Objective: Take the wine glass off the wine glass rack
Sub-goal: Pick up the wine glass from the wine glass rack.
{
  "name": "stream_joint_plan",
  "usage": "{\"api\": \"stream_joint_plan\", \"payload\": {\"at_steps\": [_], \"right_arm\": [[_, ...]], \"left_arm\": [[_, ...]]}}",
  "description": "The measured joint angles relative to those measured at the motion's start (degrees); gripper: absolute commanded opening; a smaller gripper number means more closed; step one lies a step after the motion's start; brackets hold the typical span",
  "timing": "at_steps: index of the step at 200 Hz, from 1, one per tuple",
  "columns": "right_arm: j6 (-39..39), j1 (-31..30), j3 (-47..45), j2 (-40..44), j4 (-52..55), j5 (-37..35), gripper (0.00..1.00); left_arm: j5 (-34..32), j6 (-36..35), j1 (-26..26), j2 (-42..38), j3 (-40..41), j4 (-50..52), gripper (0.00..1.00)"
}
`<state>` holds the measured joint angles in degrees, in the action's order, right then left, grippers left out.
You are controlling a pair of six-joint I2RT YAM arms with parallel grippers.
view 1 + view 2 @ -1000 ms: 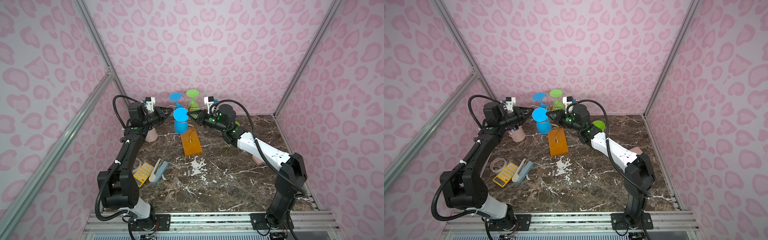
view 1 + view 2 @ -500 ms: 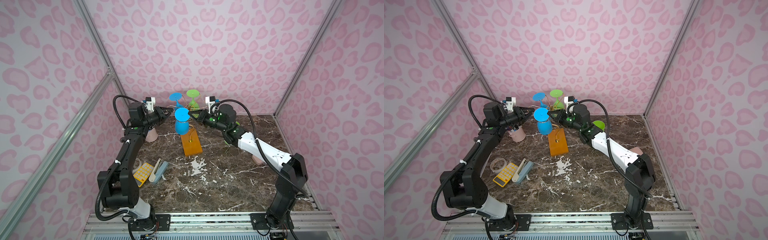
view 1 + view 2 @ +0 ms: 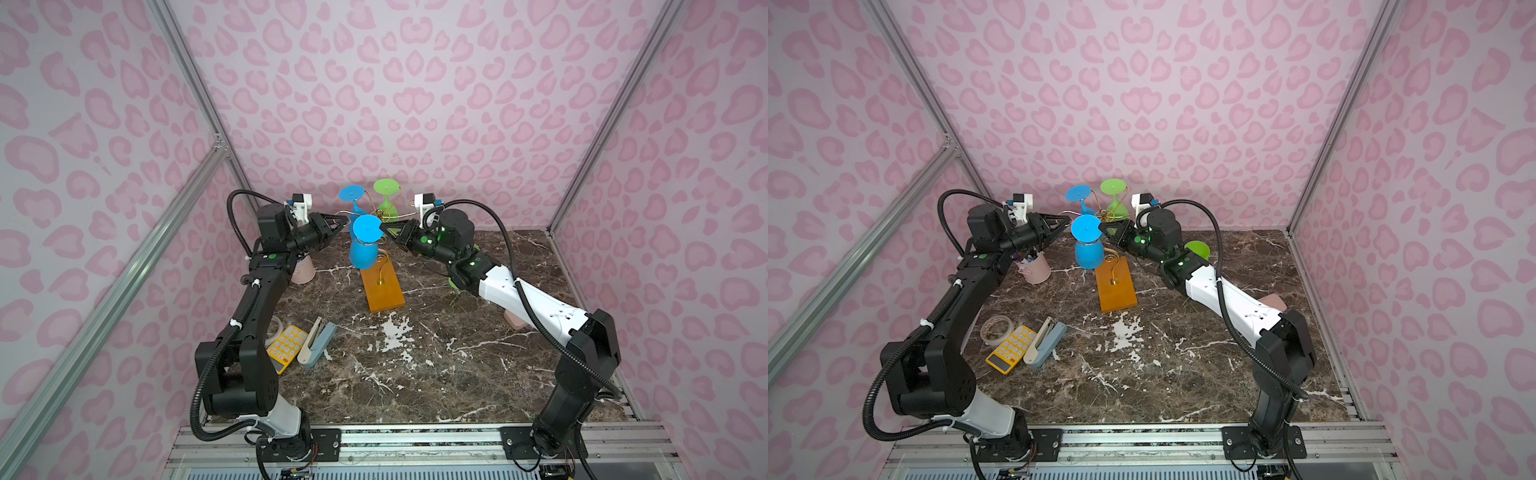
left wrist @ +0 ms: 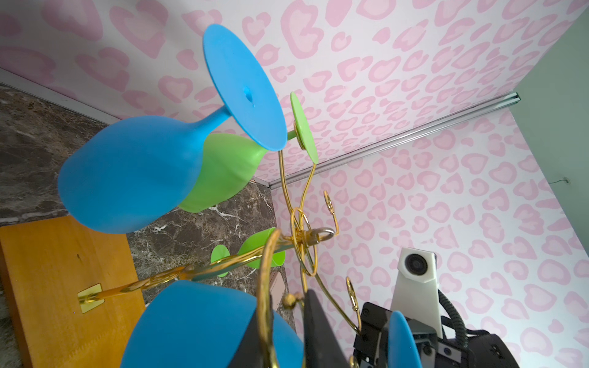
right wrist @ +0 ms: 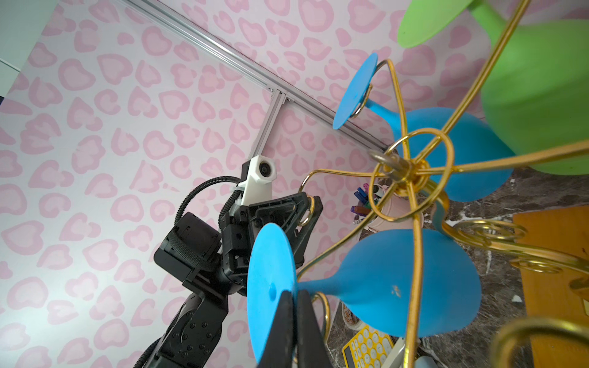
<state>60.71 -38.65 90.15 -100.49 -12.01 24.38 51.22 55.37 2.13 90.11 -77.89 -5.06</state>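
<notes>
Pink heart-print walls box in a dark marble table [image 3: 415,374], and over the last second hardly anything moves. The left gripper [image 3: 341,223] stays nipped almost closed on a gold scroll arm of the wine glass rack [image 3: 382,291], steadying it. The right gripper [image 5: 294,306] stays clamped on the foot of the near blue wine glass [image 3: 363,253], which has crept only slightly that way. Its stem still looks hooked, so I'd say it isn't free yet. I can't read any writing anywhere.
</notes>
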Motion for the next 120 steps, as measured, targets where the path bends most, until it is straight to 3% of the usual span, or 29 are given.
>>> {"api": "stream_joint_plan", "payload": {"at_steps": [120], "right_arm": [[-1.3, -0.4, -0.5, 1.1, 1.7, -2.3, 0.00]], "left_arm": [[0.9, 0.7, 0.0, 0.0, 0.0, -0.2, 0.18]]}}
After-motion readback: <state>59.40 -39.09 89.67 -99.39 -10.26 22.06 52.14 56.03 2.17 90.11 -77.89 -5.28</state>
